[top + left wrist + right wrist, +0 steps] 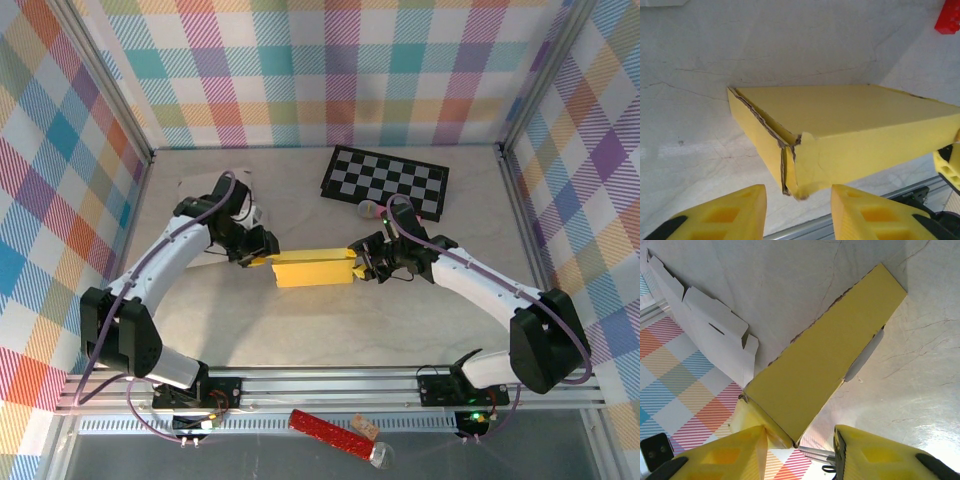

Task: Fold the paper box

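Observation:
The yellow paper box (312,268) is folded into a flat, closed shape in the air above the middle of the table, between my two grippers. At its left end is my left gripper (262,259). In the left wrist view a torn corner of the box (850,125) points down into the gap of the left gripper (799,192), whose fingers stand open and clear of it. At the right end, my right gripper (356,266) is open around the end of the box (825,360). The box corner sits close to one finger (747,442), well apart from the other.
A black-and-white checkerboard (385,182) lies at the back right, with a small pinkish object (368,210) by its near edge. A flat white cardboard blank (705,325) lies at the back left. A red tube (330,432) rests beyond the front rail.

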